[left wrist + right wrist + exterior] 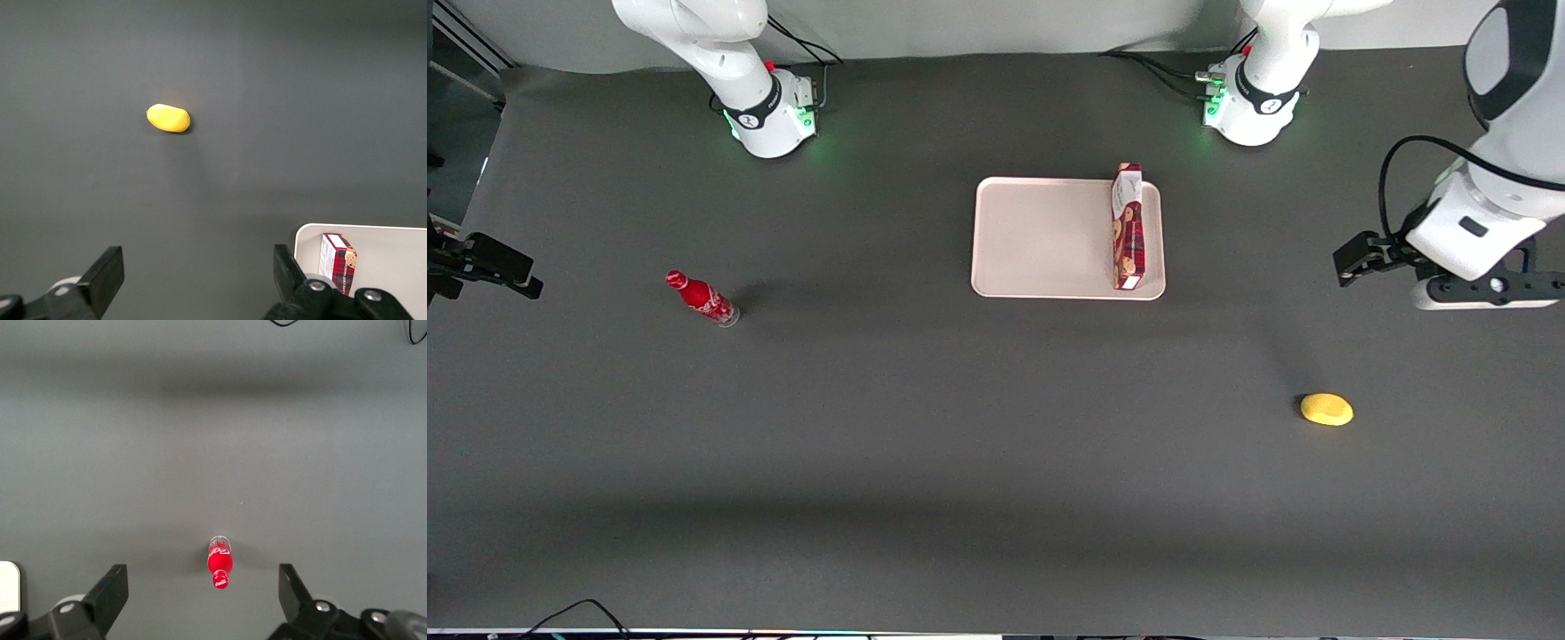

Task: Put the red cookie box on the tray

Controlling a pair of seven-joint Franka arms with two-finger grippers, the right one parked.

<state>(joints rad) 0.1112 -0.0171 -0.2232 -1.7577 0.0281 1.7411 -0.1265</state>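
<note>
On the tray, along the short rim at the working arm's end, the red cookie box stands on a long narrow side; its long axis follows that rim, running from the tray's edge nearest the robot bases toward the front camera, with the white label end nearest the bases; most of the tray's floor toward the parked arm's end lies bare. Well apart from the tray, toward the working arm's end of the surface, the end effector hangs above the dark cloth with its fingers spread wide and nothing between them; a yellow lemon-like fruit lies nearer the camera than it; a small red cola bottle stands toward the parked arm's end; wide dark cloth lies open between these things.
</note>
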